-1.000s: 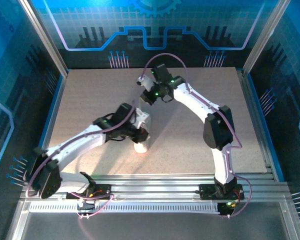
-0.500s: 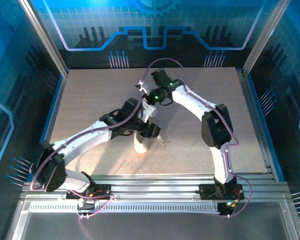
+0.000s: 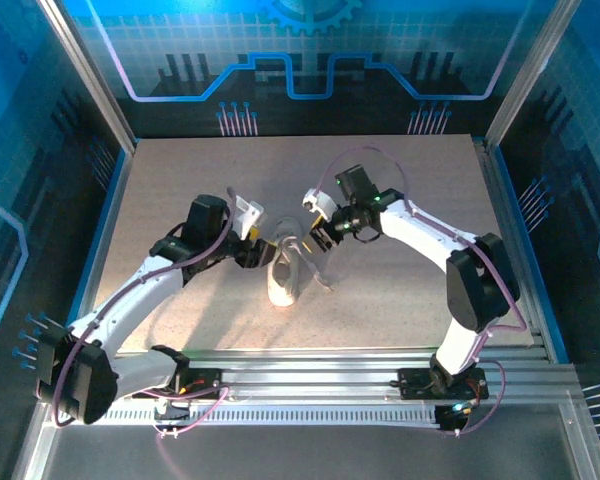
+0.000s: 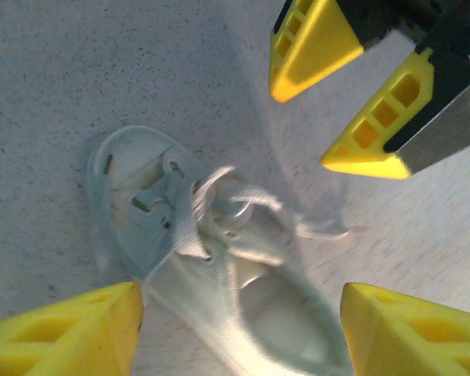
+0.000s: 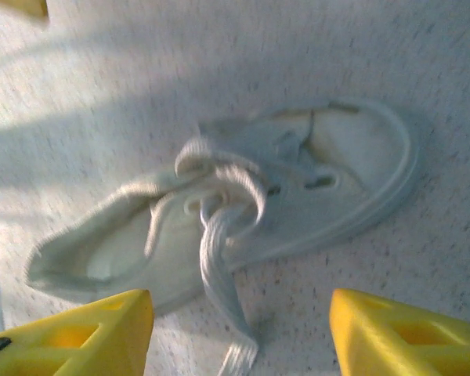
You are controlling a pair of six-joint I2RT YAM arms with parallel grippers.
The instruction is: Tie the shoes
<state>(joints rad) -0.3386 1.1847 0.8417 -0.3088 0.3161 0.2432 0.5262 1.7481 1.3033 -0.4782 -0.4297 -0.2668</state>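
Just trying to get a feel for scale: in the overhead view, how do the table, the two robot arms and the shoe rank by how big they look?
1. table, largest by far.
2. left arm and right arm, too alike to rank.
3. sneaker, smallest.

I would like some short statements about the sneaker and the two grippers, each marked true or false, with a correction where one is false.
1. The sneaker lies on the table between the two grippers. True.
2. The left gripper is shut on a lace. False: it is open and holds nothing.
3. The right gripper is open. True.
4. The laces are tied in a finished bow. False: they lie loose, with one end trailing onto the table.
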